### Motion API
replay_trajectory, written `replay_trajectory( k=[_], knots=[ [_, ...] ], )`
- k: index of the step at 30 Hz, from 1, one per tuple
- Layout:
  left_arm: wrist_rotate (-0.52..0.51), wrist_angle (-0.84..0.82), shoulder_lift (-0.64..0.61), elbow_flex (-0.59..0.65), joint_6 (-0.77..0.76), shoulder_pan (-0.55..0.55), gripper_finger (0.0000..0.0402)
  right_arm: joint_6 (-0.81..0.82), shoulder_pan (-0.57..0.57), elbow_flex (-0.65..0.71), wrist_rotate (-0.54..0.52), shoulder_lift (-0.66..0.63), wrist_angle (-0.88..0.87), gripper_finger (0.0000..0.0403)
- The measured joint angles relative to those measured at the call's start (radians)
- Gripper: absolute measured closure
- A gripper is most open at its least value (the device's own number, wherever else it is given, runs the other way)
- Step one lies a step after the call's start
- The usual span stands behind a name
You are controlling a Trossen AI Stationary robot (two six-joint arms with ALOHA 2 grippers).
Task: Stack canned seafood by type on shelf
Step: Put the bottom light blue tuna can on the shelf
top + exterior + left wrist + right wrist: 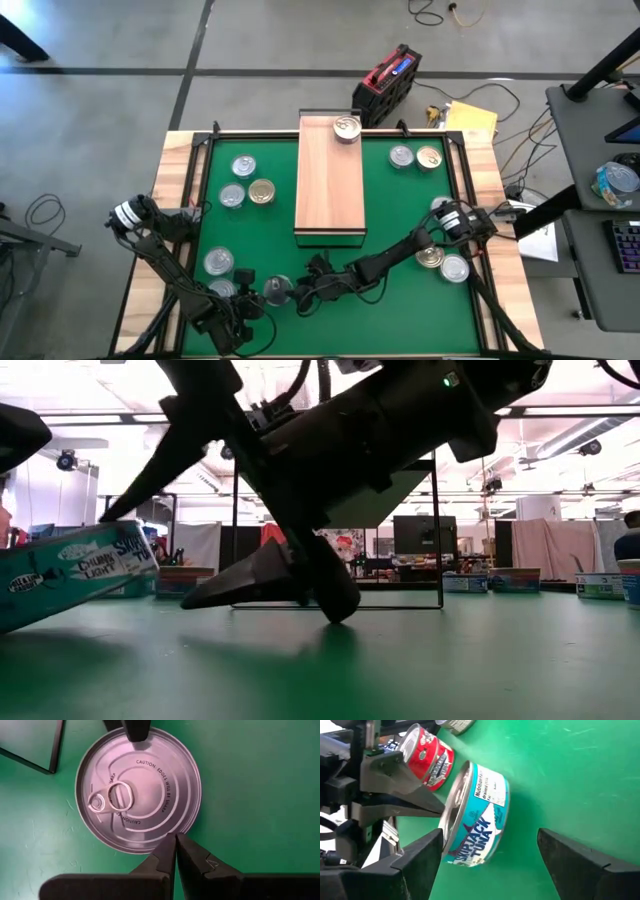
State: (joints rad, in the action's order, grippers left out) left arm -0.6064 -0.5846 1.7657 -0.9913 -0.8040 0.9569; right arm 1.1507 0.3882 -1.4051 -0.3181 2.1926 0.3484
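Observation:
A blue-labelled skipjack tuna can [277,290] with a silver lid [137,790] sits near the mat's near edge, tilted in the low view [75,575]. My left gripper [175,837] is shut at the lid's rim, also seen in the high view [250,292]. My right gripper [490,832] is open around the can, one finger [420,860] on the lid side and the other [580,865] on the bottom side. The shelf [330,190] carries one can [347,127] at its far end. My left gripper sets its shut fingertips [167,847] on the lid's rim [160,840] at the side nearest that arm, slanting down from above. The can sits tilted, with the side toward my right gripper raised [150,555]. My right gripper: I cannot tell whether its lid-side finger touches the can.
Loose cans lie on the green mat: three at the left [245,185], two at the far right [415,157], three at the right edge [443,262], and two by my left arm [219,263]. One of these has a red label [427,757]. A red-and-black box [388,80] stands beyond the table.

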Motion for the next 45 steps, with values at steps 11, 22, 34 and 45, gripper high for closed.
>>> replay_trajectory(
  k=[11, 22, 34, 45],
  knots=[
    [-0.002, 0.008, 0.001, 0.002, 0.01, 0.0, 0.0401, -0.083, -0.002, -0.114, 0.019, 0.066, -0.006, 0.0111],
    [-0.008, 0.016, 0.001, 0.002, 0.014, 0.0, 0.0401, -0.13, -0.013, -0.146, 0.011, 0.069, -0.059, 0.0227],
    [-0.036, 0.012, 0.001, -0.009, 0.014, 0.005, 0.0401, -0.196, -0.022, -0.146, 0.014, 0.068, -0.06, 0.0272],
    [-0.038, -0.003, -0.031, -0.138, 0.097, 0.103, 0.0401, -0.206, 0.005, -0.145, 0.068, -0.027, -0.231, 0.0272]
  ],
)
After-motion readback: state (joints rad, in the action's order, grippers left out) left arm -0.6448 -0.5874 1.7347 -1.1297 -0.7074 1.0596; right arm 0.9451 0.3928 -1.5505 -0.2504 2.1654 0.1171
